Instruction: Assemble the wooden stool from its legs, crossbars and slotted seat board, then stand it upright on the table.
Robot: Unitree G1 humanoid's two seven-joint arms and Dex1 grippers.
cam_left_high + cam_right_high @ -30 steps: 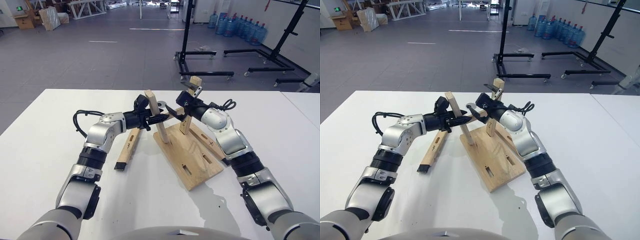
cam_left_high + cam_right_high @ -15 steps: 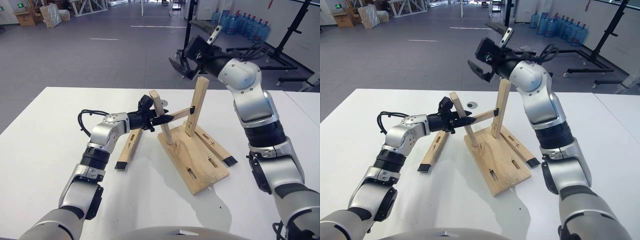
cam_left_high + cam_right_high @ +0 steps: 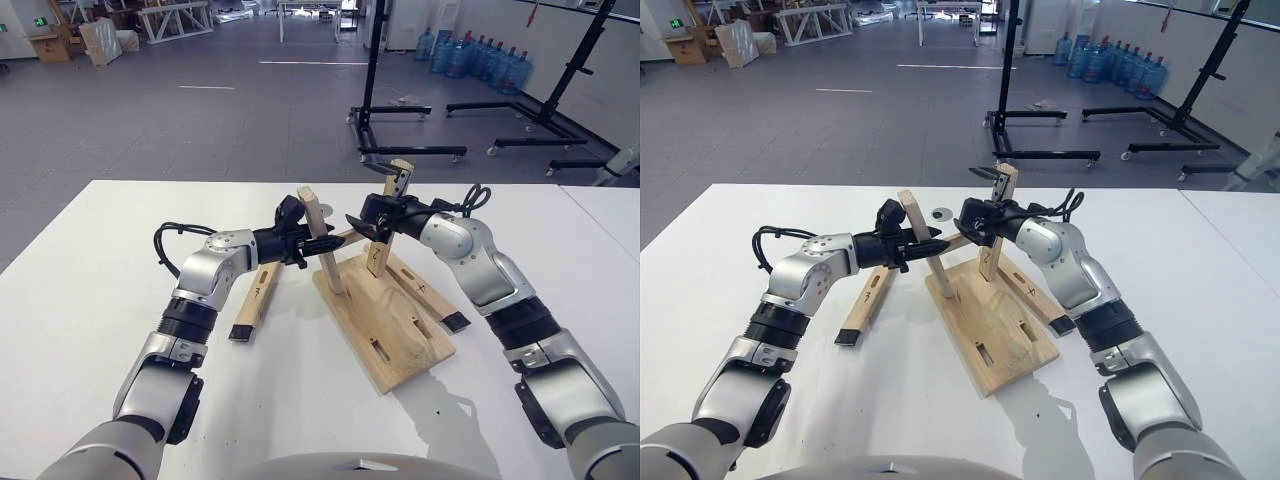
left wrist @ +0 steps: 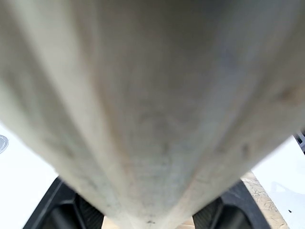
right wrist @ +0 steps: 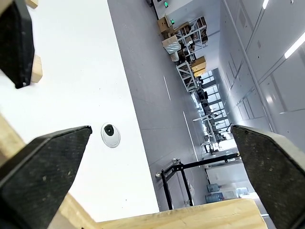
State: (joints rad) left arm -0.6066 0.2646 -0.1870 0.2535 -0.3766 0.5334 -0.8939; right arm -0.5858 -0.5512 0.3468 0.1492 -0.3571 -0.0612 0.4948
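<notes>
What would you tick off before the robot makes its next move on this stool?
1. Grip: left claw clamped on tilted leg: ok.
2. Free hand: right claw open beside crossbar: ok.
3. Joint: crossbar fully seated in tilted leg and right standing leg: cannot tell.
4. Straightness: tilted leg leans in seat board: not ok.
5. Base: seat board flat on table: ok.
6. Supplies: left spare leg and right spare leg lie beside the board: ok.
</notes>
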